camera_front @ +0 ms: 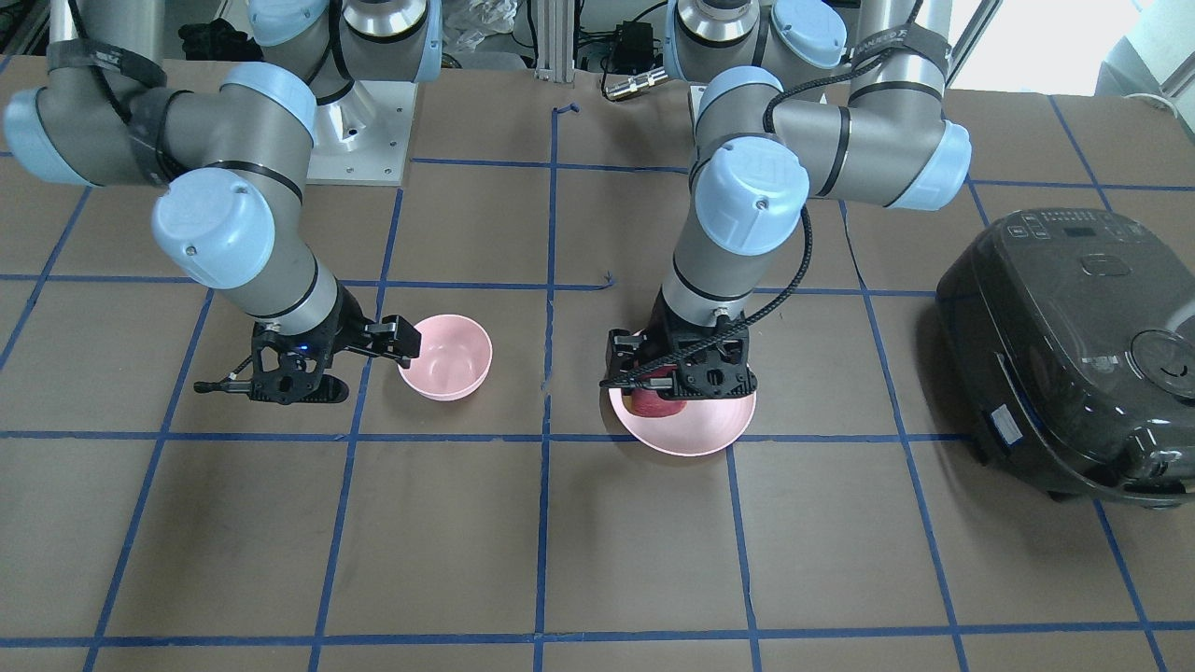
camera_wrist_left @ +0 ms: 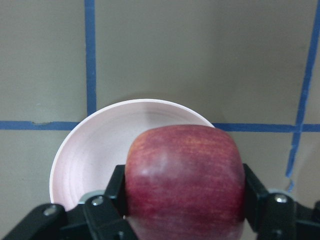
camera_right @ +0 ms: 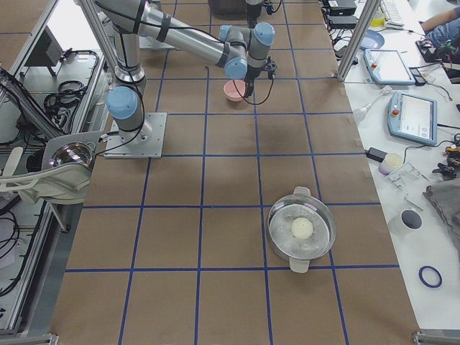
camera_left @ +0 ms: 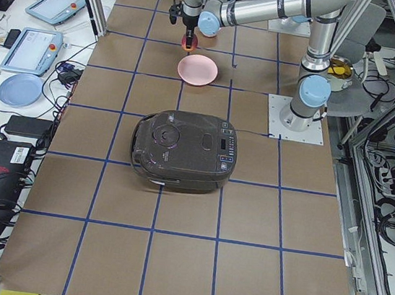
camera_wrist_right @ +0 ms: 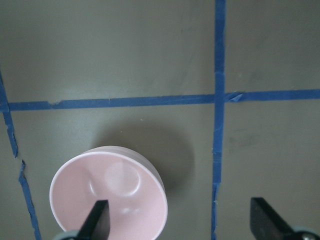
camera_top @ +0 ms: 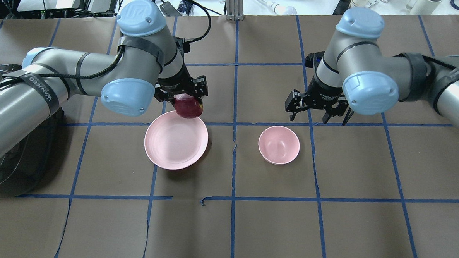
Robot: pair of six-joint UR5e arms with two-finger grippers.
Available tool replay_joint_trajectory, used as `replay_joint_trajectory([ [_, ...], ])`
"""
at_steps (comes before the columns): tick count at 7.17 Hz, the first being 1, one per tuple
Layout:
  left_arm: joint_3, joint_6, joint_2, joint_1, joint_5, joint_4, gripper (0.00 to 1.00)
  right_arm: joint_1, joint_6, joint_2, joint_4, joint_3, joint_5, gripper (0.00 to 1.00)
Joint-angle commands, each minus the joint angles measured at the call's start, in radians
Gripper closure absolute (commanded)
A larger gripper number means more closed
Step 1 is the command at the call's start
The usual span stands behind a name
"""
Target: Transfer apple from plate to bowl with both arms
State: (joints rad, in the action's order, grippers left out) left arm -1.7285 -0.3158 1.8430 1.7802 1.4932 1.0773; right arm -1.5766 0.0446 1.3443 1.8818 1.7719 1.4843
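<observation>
Where the left arm reaches in over the brown table (camera_top: 105, 224), a dark electric cooker (camera_front: 1074, 355) sits beneath it at the robot's far left, well apart from the dishes. Next comes the left gripper (camera_top: 187, 100), pointing down with its two black fingers (camera_wrist_left: 116, 192) closed onto opposite sides of the apple (camera_wrist_left: 185, 180). The apple's dark red skin fills the gap between them in the wrist view. The fruit hangs over the far rim of the plate (camera_top: 166, 153), and from the side camera it looks raised clear of the dish rather than resting in it. The plate lies flat on the table, straddling a blue tape line. Across the next tape line to the right, the bowl (camera_top: 270, 148) stands upright on the table, apart from the plate. Beyond it and slightly to its right, the right gripper (camera_top: 318, 117) hovers above the table with its jaws spread wide and nothing between them. Its wrist camera shows the bowl low in the picture, just beside one fingertip (camera_wrist_right: 98, 220).
</observation>
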Motion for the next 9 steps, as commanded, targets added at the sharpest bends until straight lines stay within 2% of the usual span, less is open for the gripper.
replay_joint_trajectory([
  [1,0.033,-0.153,0.007,0.15,-0.002,0.007,0.75,0.022,-0.006,0.042,-0.143,-0.121,0.044,0.0],
  [2,0.041,-0.301,0.018,0.191,-0.007,-0.009,0.77,0.042,-0.009,0.074,-0.148,-0.135,0.037,0.0],
  [4,0.043,-0.447,0.062,0.27,-0.05,-0.13,0.77,0.059,-0.009,0.14,-0.15,-0.15,0.08,0.0],
  [5,0.044,-0.471,0.097,0.31,-0.05,-0.161,0.78,0.091,-0.009,0.147,-0.151,-0.152,0.117,0.0],
  [7,0.072,-0.502,0.139,0.381,-0.038,-0.18,0.78,0.107,-0.009,0.159,-0.153,-0.17,0.114,0.0],
  [9,0.07,-0.488,0.186,0.386,-0.031,-0.177,0.57,0.107,-0.009,0.159,-0.156,-0.177,0.122,0.0],
])
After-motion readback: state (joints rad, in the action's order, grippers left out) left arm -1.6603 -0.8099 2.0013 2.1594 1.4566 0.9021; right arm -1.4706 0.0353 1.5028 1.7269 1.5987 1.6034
